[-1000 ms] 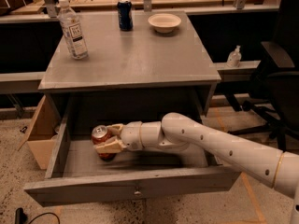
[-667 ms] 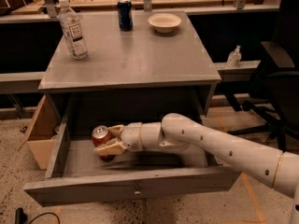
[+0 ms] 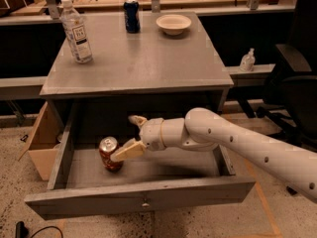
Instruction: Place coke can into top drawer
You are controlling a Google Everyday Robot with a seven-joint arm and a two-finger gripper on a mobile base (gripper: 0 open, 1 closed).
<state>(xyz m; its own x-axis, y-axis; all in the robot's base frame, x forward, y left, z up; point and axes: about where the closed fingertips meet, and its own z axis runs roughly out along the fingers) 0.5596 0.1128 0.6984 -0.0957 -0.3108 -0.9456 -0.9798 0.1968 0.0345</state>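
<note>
The coke can (image 3: 108, 153), red with a silver top, stands upright on the floor of the open top drawer (image 3: 198, 195), at its left side. My gripper (image 3: 130, 136) is inside the drawer just right of the can. It is open, with its jaws spread wide. The lower finger (image 3: 125, 152) lies against or very close to the can's right side. The upper finger (image 3: 136, 119) points toward the back of the drawer. My white arm reaches in from the right over the drawer's right wall.
On the cabinet top (image 3: 148, 63) stand a clear plastic bottle (image 3: 77, 31), a dark blue can (image 3: 131, 15) and a white bowl (image 3: 173, 24). A cardboard box (image 3: 42, 138) sits left of the cabinet. A black chair (image 3: 292, 83) stands at the right.
My gripper was partly open at the can inside the drawer. Now it has opened wider and moved up, and the can stands on the drawer floor.
</note>
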